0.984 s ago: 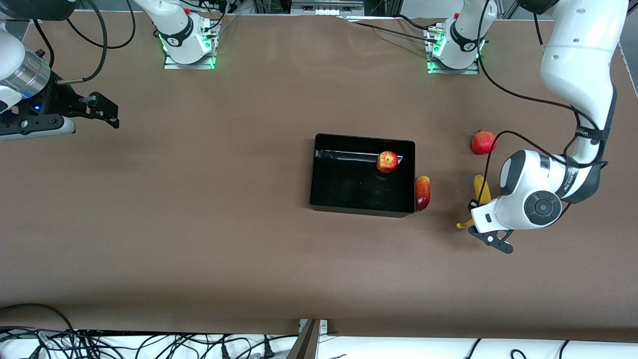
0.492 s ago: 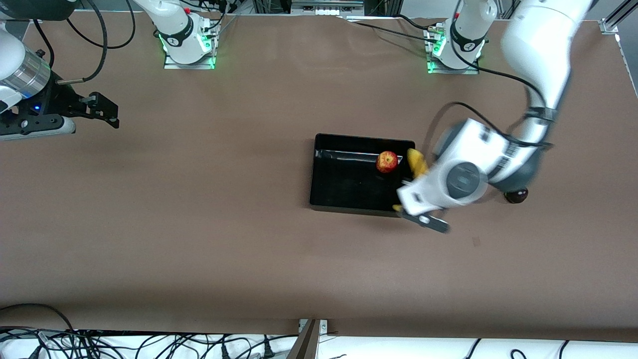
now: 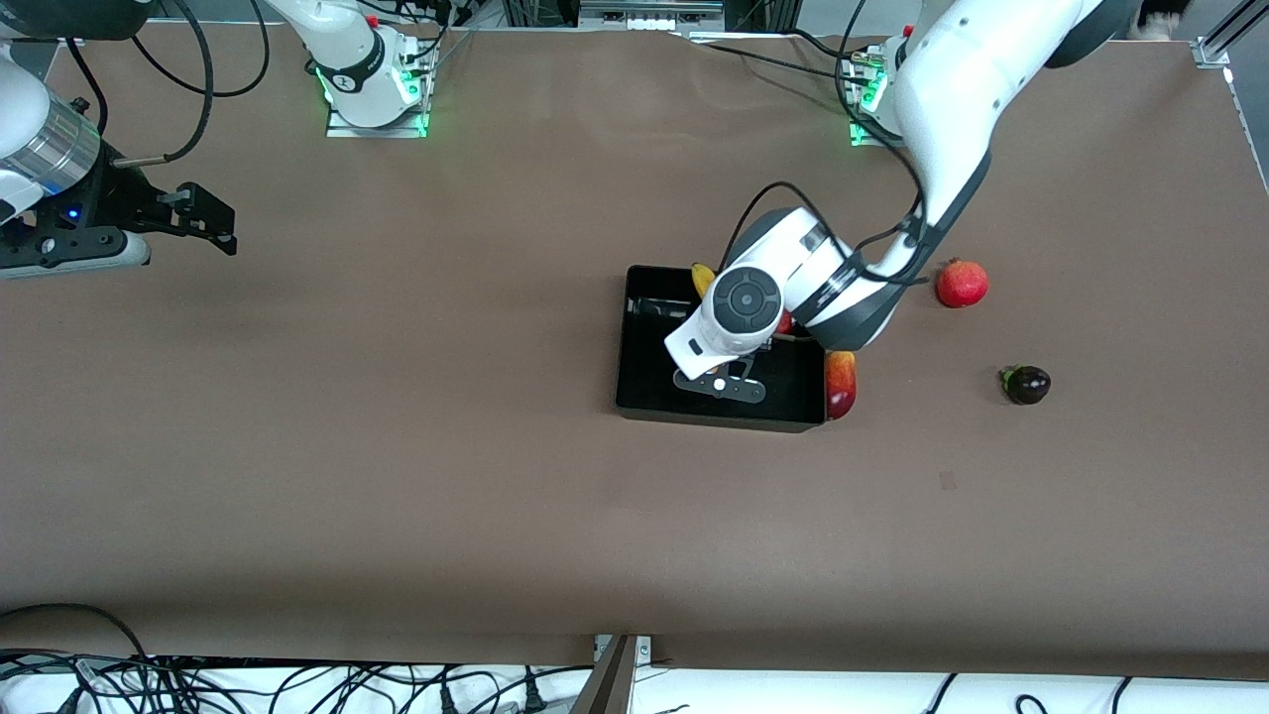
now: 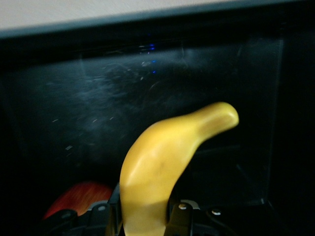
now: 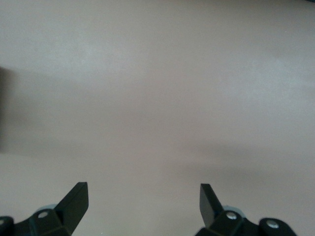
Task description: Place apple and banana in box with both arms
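left claw (image 4: 142, 216) clenched on the banana (image 4: 162, 162) over the box (image 3: 644, 392); right claw (image 5: 142, 201) spread wide, holding nothing.

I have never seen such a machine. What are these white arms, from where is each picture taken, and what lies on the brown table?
These are two robot arms, each ending in a two-finger tool. One picture looks down from a high camera facing them; the other two come from cameras on each arm's wrist.

The left tool is over the black box, shut on the banana. The apple lies in the box, mostly hidden under the arm.

The right tool waits open at the right arm's end of the table.

Beside the box lies a red-and-yellow mango. Toward the left arm's end lie a round red fruit and a small dark fruit.
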Available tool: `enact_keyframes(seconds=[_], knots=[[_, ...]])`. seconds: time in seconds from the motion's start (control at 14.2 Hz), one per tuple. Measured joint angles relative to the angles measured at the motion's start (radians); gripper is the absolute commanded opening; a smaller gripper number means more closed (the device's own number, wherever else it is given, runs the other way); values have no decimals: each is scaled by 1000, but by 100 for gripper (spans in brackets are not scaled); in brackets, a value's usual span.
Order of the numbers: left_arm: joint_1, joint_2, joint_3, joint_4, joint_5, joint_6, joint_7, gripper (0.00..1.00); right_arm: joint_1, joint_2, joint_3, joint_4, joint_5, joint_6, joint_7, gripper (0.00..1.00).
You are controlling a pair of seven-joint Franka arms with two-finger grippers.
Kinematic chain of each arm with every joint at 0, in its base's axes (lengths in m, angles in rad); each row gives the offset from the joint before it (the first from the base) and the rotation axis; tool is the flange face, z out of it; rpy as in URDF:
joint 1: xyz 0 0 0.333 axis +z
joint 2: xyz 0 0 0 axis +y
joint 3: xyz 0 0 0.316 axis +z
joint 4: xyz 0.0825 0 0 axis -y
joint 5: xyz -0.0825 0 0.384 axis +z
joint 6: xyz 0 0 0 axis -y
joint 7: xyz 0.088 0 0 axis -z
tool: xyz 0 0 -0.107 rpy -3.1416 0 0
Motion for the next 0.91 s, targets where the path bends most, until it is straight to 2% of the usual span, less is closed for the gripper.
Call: enact_keyframes(seconds=[0.07, 0.14, 0.21, 0.63, 0.77, 0.91], knots=[[0, 25, 1, -9, 0, 35, -11, 0, 0, 0, 0, 0, 0, 0, 0, 100], [-5, 47, 4, -12, 0, 62, -33, 40, 0, 0, 0, 0, 0, 0, 0, 100], [-15, 62, 13, -13, 0, 76, -47, 99, 0, 0, 0, 0, 0, -1, 0, 100], [6, 45, 25, 19, 0, 75, -67, 100, 0, 0, 11, 0, 0, -11, 0, 100], [32, -8, 25, 45, 0, 30, -70, 100, 0, 0, 12, 0, 0, -13, 0, 100], [81, -91, 24, 87, 0, -73, -68, 100, 0, -1, 13, 1, 0, -13, 0, 100]])
